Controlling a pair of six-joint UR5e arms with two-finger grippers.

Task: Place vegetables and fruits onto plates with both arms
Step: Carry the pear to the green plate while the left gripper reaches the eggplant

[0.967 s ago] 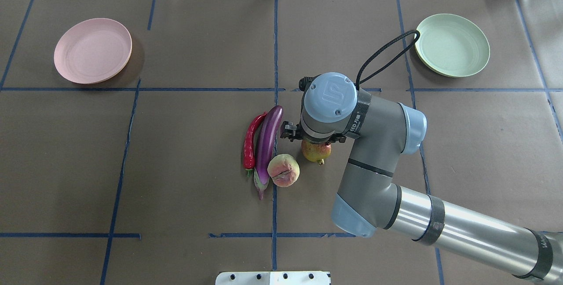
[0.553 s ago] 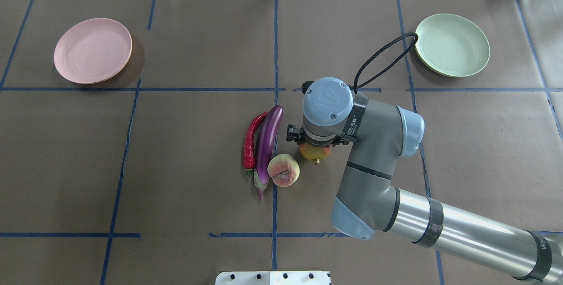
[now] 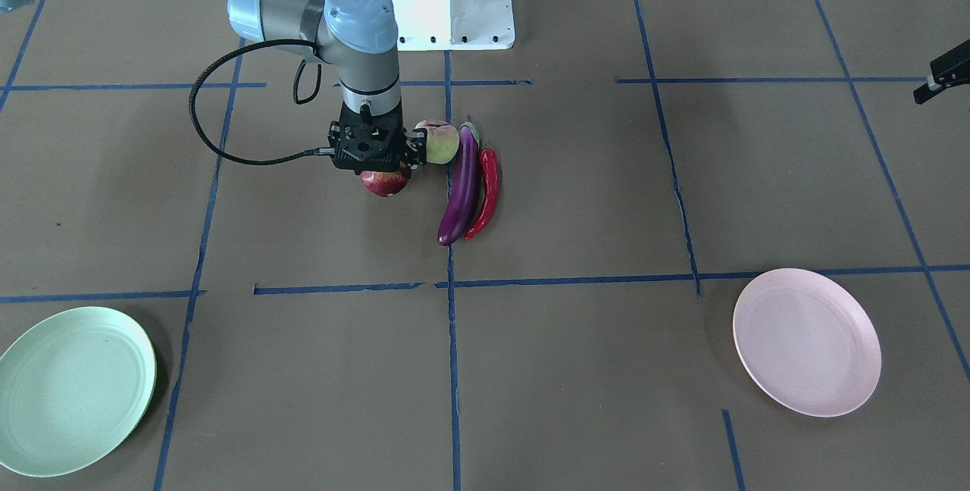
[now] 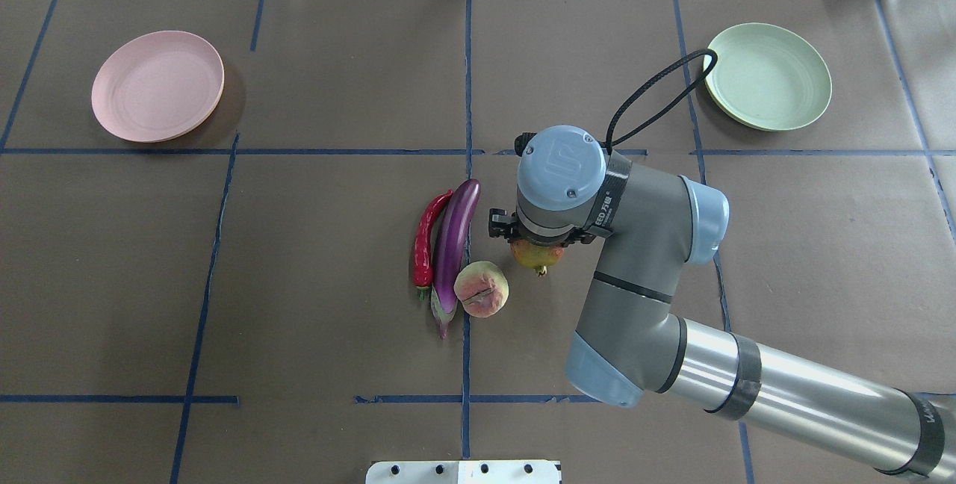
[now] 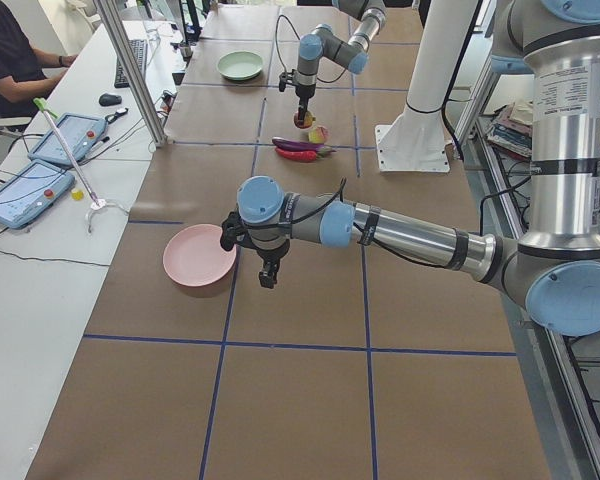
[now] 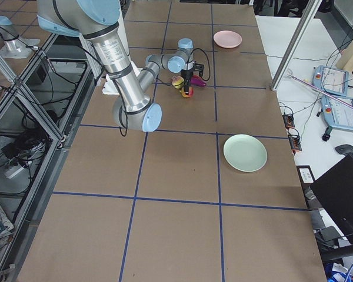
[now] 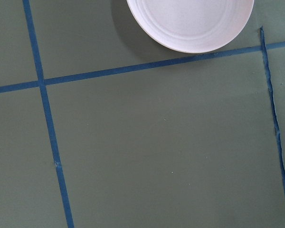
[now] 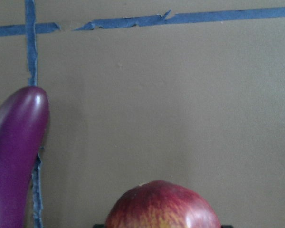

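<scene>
My right gripper (image 3: pixel 378 166) points straight down at the table's middle and is shut on the red-and-yellow round fruit (image 3: pixel 384 184), which fills the bottom of the right wrist view (image 8: pixel 164 206); the fingers are hidden by the wrist. The peach-like fruit (image 4: pixel 482 289), purple eggplant (image 4: pixel 454 245) and red chili pepper (image 4: pixel 426 241) lie side by side just left of it. The pink plate (image 4: pixel 157 86) is far left, the mint green plate (image 4: pixel 769 77) far right, both bare. My left gripper (image 5: pixel 267 277) hovers beside the pink plate (image 5: pixel 198 267); I cannot tell whether it is open.
Brown paper with blue tape lines covers the table. The white base block (image 4: pixel 463 471) is at the near edge. A black cable (image 4: pixel 657 95) loops from the right wrist toward the green plate. Operators' tablets lie on a side bench (image 5: pixel 40 170).
My right gripper has just closed on the red-and-yellow fruit. The other produce and the plates have not moved.
</scene>
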